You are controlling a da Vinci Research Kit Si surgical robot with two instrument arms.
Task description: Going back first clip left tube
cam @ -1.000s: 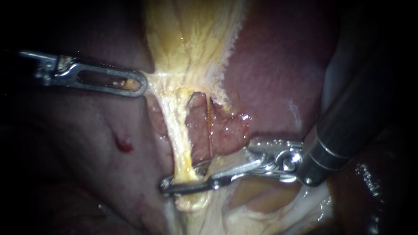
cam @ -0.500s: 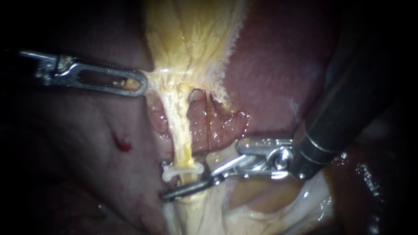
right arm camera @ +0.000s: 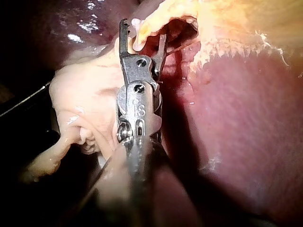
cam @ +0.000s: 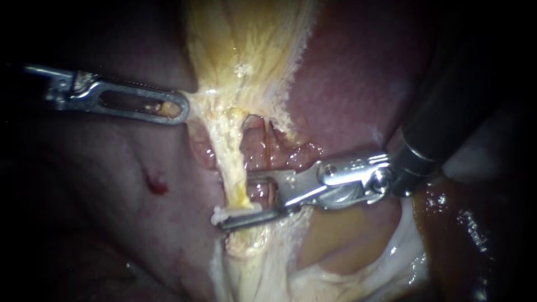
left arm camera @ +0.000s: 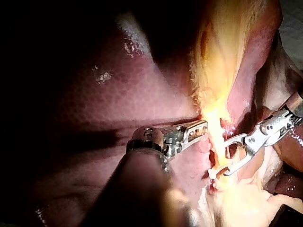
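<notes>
1. R instrument (cam: 238,201): jaws stand wide apart and grip nothing. The upper jaw ends at the right edge of the left tube (cam: 232,168). The lower jaw lies across the tube just under the clip (cam: 235,211); touching or a hair off, can't tell.
2. Clip: white, set across the left tube low on the strand, just above the frayed pale tissue. It looks seated, but the far end isn't clear, so you can't confirm it's locked.
3. L instrument (cam: 178,111): jaws closed on a strand of the yellow tissue (cam: 246,56) at the top of the tube, drawing it to the left. The tube looks taut.
4. Step, by my read: backing the R instrument off the tube. In the R wrist view the strand sits between the jaw tips, so you're not clear yet.
5. Risk: the lower jaw snags the clip on the way out, which would drag it along the tube or pop it off. Back out along the jaw line w/o lifting.
6. Risk: the jaws close while the tube is betw. them, which would crush or tear it.
7. Risk: the upper jaw is near the thin reddish tube (cam: 269,156). A sideways swing could nick it or scrape the liver (cam: 347,84).
8. Risk: more L pull while the R jaw is hooked could tear the strand at the clip.
</notes>
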